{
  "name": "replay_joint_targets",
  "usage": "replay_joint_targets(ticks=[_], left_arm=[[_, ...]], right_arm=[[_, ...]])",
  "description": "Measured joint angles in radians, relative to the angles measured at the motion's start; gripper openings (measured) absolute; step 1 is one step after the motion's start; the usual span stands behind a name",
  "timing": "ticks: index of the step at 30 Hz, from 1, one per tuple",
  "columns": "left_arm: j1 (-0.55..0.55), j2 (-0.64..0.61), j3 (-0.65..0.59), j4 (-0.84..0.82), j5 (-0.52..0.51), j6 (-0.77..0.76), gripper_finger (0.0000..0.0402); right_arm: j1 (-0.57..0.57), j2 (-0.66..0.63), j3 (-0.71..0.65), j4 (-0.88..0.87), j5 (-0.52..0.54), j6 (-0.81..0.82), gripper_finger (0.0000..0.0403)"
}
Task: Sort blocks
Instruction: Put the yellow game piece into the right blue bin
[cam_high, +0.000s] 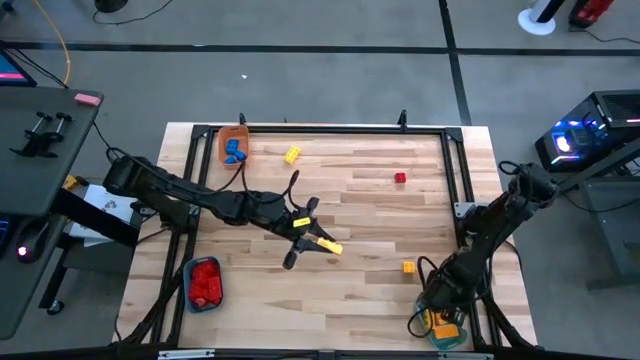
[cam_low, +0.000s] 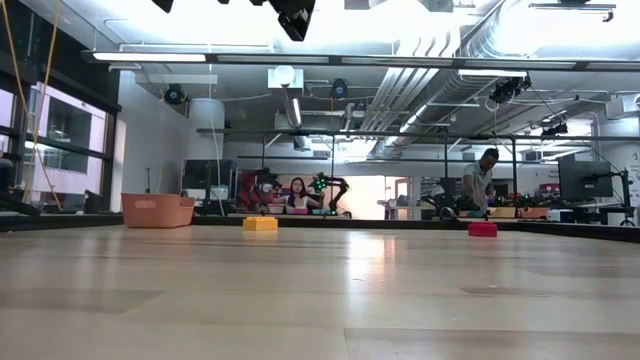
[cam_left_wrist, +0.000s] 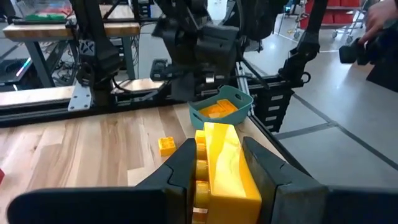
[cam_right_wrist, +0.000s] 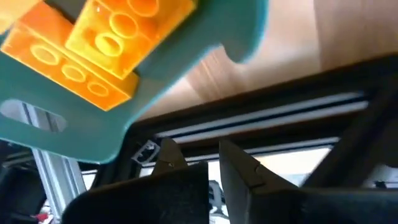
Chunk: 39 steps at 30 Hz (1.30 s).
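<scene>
Left tool — mid-bench, clamped on a long yellow brick, its long axis pointing ahead toward the teal tray at the right near corner. Loose yellow brick lies between. Right tool — shut, empty, over that tray, nearer.

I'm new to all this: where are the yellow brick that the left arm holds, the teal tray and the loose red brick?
yellow brick (cam_left_wrist: 221, 165), left wrist view, its smooth top face
teal tray (cam_left_wrist: 244, 104), left wrist view, its near rim
red brick (cam_high: 400, 178), high view, its top
</scene>
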Motion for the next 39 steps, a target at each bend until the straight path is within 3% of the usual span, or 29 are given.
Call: replay_joint_targets(ticks=[9,18,27,39], left_arm=[[0.021,-0.027,0.000,-0.062,-0.001,0.008,0.0073],[0.025,-0.056,0.001,-0.120,-0.001,0.055,0.0073],[0.033,-0.092,0.001,-0.188,-0.008,0.107,0.0073],[0.034,-0.117,0.001,-0.250,-0.010,0.126,0.0073]], right_arm=[[0.022,0.000,-0.071,0.240,-0.003,0.119,0.0000],[0.006,0.000,-0.080,0.319,0.029,0.156,0.0000],[-0.121,0.001,-0.080,0.425,0.209,0.192,0.0000],[-0.347,0.001,-0.080,0.522,0.411,0.103,0.0000]])
